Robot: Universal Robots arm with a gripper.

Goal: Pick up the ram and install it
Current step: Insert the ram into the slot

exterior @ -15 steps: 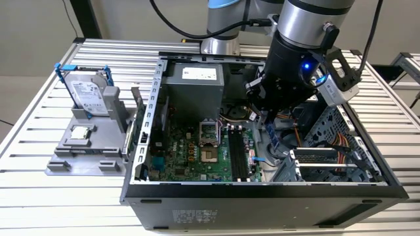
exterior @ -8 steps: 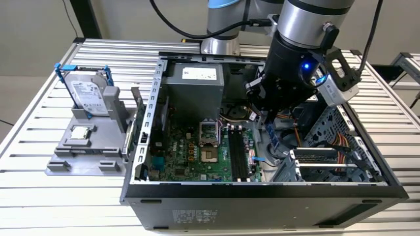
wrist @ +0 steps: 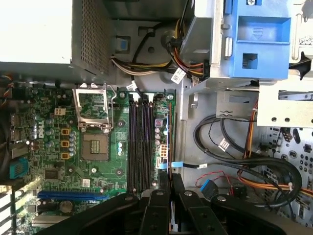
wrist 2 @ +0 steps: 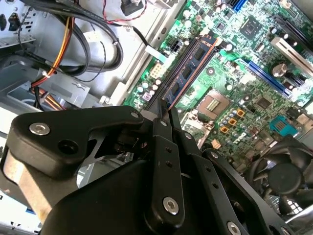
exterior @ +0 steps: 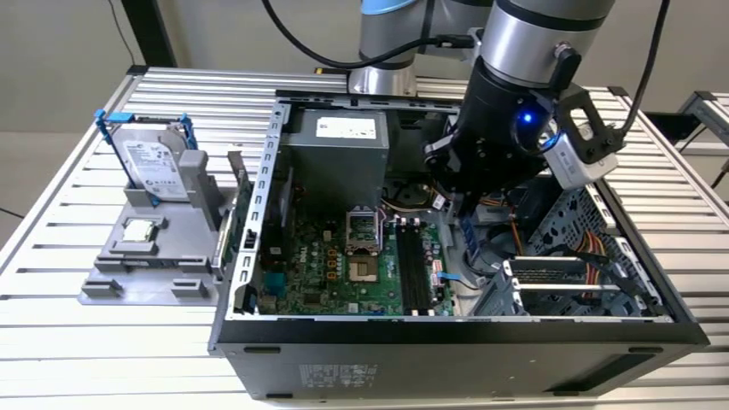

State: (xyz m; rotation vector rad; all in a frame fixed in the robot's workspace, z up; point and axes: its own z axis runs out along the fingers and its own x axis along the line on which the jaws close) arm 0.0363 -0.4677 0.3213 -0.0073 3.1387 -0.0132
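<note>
The ram (wrist 2: pixel 188 68) stands on edge above and to one side of the black slots (wrist: pixel 139 142) of the motherboard (wrist: pixel 58 147), pinched at its top edge by the narrow end effector (wrist: pixel 170 183). It looks light, stiff and fragile; best held by its edges.

The arm (exterior: pixel 535 43) is silver-grey with blue-edged joints, black cables and a glowing blue light. Its black gripper (wrist 2: pixel 166 120) has flat links fastened by silver screws.
</note>
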